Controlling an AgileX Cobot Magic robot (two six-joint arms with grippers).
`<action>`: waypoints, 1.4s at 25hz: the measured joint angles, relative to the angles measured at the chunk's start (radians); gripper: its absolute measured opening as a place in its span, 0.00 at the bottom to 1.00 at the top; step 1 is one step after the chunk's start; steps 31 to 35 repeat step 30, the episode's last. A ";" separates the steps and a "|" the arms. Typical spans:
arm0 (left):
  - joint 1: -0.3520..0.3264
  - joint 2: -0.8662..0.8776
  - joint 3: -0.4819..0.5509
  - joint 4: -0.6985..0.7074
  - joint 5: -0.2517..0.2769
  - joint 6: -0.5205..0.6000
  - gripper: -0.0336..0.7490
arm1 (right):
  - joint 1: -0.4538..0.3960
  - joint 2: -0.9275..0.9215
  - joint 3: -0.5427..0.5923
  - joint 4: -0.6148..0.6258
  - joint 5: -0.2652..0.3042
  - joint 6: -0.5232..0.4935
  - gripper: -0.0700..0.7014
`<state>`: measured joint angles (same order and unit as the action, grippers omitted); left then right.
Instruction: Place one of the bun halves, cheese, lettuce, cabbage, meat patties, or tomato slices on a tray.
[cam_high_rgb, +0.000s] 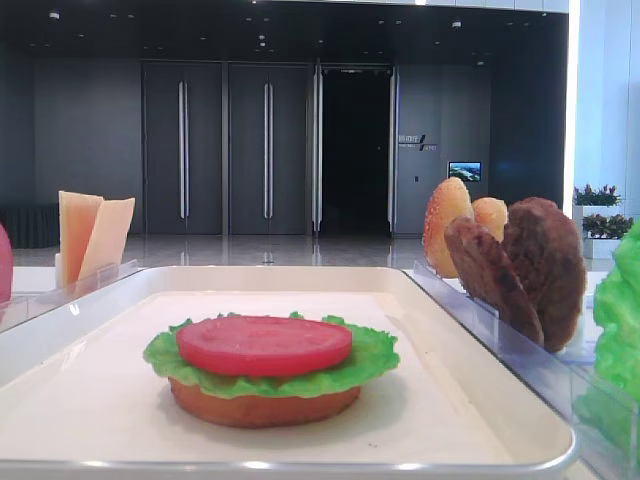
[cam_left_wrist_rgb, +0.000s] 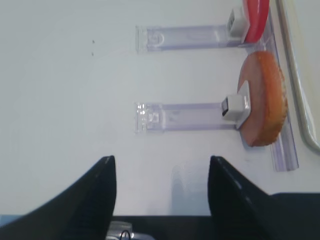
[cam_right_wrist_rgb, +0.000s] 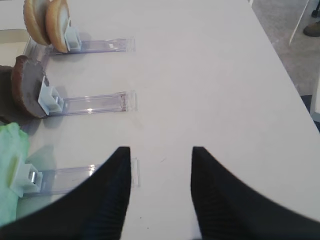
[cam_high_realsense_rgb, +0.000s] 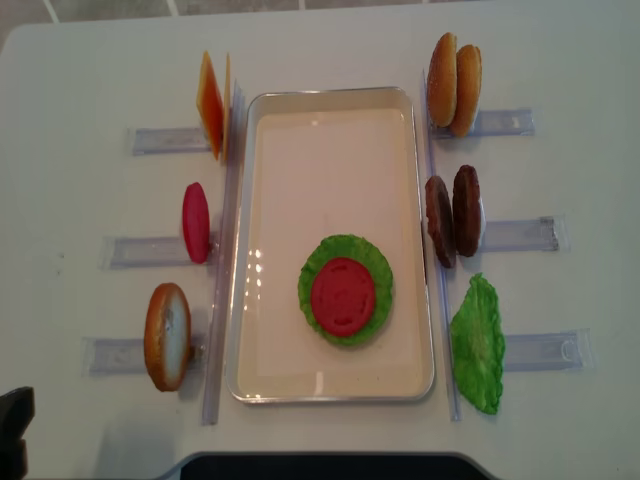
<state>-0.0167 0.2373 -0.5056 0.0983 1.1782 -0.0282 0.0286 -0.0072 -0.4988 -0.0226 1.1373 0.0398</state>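
Both pincers hang released over bare desk, left pincer (cam_left_wrist_rgb: 160, 195) and right pincer (cam_right_wrist_rgb: 161, 190), holding nothing. On the tray (cam_high_realsense_rgb: 280, 130) sits a stack: bun base (cam_high_rgb: 262, 405), lettuce (cam_high_rgb: 270, 365), tomato (cam_high_rgb: 264, 344) on top. Further back the patties (cam_high_realsense_rgb: 453, 215) stand thin on edge, so I'd guess a sloppy pinch tips one over.

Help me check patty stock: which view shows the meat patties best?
The overhead exterior view: both meat patties stand on edge, separate, right of the tray. The low exterior view overlaps them; the right wrist view catches one edge; the left wrist view shows none.
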 joint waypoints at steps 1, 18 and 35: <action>0.000 -0.026 0.000 0.000 -0.008 0.000 0.61 | 0.000 0.000 0.000 0.000 0.000 0.000 0.49; 0.000 -0.191 0.033 -0.023 -0.063 0.006 0.61 | 0.000 0.000 0.000 0.000 0.000 0.000 0.49; 0.000 -0.191 0.033 -0.023 -0.064 0.008 0.61 | 0.000 0.000 0.000 0.000 0.000 0.000 0.49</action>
